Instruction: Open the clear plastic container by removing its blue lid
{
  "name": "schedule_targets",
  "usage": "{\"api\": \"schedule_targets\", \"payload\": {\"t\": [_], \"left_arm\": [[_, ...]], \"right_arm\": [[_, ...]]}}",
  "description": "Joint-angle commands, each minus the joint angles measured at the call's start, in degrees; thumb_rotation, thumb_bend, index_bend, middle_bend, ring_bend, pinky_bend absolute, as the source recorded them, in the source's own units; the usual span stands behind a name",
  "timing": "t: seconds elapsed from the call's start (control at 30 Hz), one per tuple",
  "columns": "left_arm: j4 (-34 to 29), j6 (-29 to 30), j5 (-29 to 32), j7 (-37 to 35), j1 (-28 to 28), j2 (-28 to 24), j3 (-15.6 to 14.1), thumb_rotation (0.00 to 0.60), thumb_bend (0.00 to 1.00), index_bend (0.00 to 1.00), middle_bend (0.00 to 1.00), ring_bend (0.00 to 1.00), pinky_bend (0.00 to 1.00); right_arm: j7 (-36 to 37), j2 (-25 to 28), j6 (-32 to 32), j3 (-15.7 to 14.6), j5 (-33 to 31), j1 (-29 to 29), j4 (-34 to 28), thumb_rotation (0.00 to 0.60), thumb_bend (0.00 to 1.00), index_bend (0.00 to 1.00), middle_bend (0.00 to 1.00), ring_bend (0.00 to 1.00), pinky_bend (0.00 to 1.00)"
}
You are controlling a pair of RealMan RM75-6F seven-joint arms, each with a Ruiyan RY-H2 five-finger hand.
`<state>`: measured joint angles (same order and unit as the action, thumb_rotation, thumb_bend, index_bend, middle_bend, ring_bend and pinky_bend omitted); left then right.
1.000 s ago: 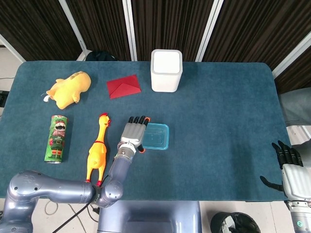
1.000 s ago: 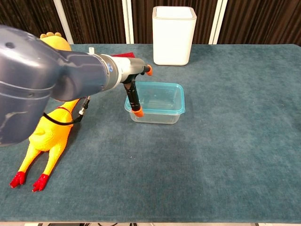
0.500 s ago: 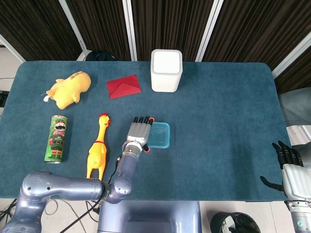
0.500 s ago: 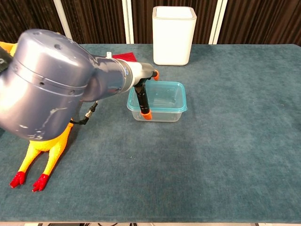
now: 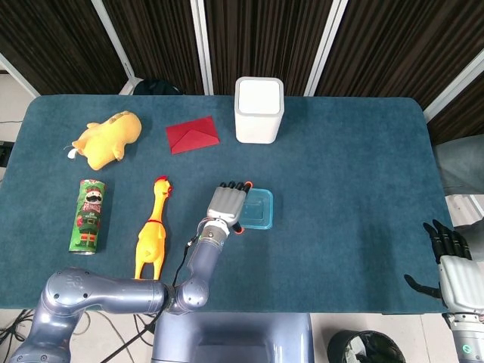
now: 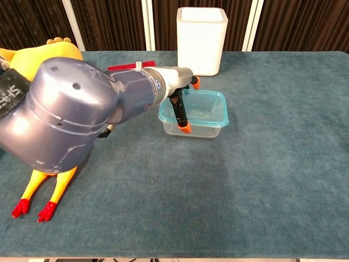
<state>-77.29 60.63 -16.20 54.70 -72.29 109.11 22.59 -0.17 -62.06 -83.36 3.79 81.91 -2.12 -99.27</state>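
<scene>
The clear plastic container with its blue lid (image 5: 258, 209) sits on the blue-green cloth-covered worktop (image 5: 348, 174), in front of the tall white square bin (image 5: 259, 110) and well apart from it. The lid is on the container.

The left hand (image 5: 227, 204) lies over the container's left edge, palm down, its black fingers with orange tips (image 6: 180, 112) straddling that end. From the chest camera one finger hangs down the near left wall of the container (image 6: 199, 114), its orange tip against the clear side, and another orange tip shows at the lid's far left corner. The container has slid to the right along with the hand, but whether the fingers actually pinch it or only rest on it cannot be told.

The right hand (image 5: 452, 268) is far to the right of the container, at the worktop's near right corner, fingers apart and holding nothing.

Left of the container lies a yellow rubber chicken with a red comb (image 5: 153, 231), and further left a green cylindrical crisp can on its side (image 5: 88, 216). Behind these, left of the white bin, are a folded red paper (image 5: 193, 134) and a yellow plush toy (image 5: 107, 138).
</scene>
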Motion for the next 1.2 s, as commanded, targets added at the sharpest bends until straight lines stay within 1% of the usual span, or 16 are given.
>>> {"api": "schedule_targets", "payload": {"t": [0.03,0.3,0.4,0.53,0.8,1.0,1.2], "left_arm": [[-0.88,-1.85,-4.85,-1.77,0.60,-0.85,-2.23,0.600,0.15,0.15,0.23,0.18,0.31],[-4.68,-7.13,-14.05,-7.10,2.66,-5.06,-4.95,0.600,0.15,0.16,0.23,0.18,0.31],[-5.69,-8.43,-16.22,-9.40,3.42,-5.97,-5.47,0.600,0.15,0.16,0.23,0.18,0.31],[-6.53,-9.19,-17.42,-11.58,4.01,-6.29,-5.75,0.600,0.15,0.16,0.23,0.18,0.31],[-7.33,-12.20,-19.50,-14.25,3.95,-7.21,-6.97,0.600,0.15,0.16,0.23,0.18,0.31],[-7.36,-13.41,-19.67,-15.06,3.26,-7.59,-7.47,0.600,0.15,0.16,0.23,0.18,0.31],[-7.24,-13.25,-19.16,-14.70,2.56,-7.31,-8.28,0.600,0.15,0.16,0.23,0.18,0.31]], "right_arm": [[0.03,0.13,-0.07,-0.06,0.30,-0.03,-0.11,0.600,0.24,0.00,0.00,0.00,0.00],[-0.44,0.33,-0.45,0.03,2.91,-0.90,-0.53,0.600,0.24,0.00,0.00,0.00,0.00],[-1.34,0.14,0.06,0.08,3.84,-1.66,-1.22,0.600,0.24,0.00,0.00,0.00,0.00],[-3.60,-0.99,1.58,0.34,4.42,-3.16,-2.55,0.600,0.24,0.00,0.00,0.00,0.00],[-10.45,-7.48,5.34,1.34,3.55,-6.81,-4.37,0.600,0.24,0.00,0.00,0.00,0.00],[-16.66,-12.93,7.71,1.53,1.37,-8.73,-3.23,0.600,0.24,0.00,0.00,0.00,0.00],[-20.11,-17.05,8.61,1.88,-0.35,-9.86,-2.93,0.600,0.24,0.00,0.00,0.00,0.00]]}}
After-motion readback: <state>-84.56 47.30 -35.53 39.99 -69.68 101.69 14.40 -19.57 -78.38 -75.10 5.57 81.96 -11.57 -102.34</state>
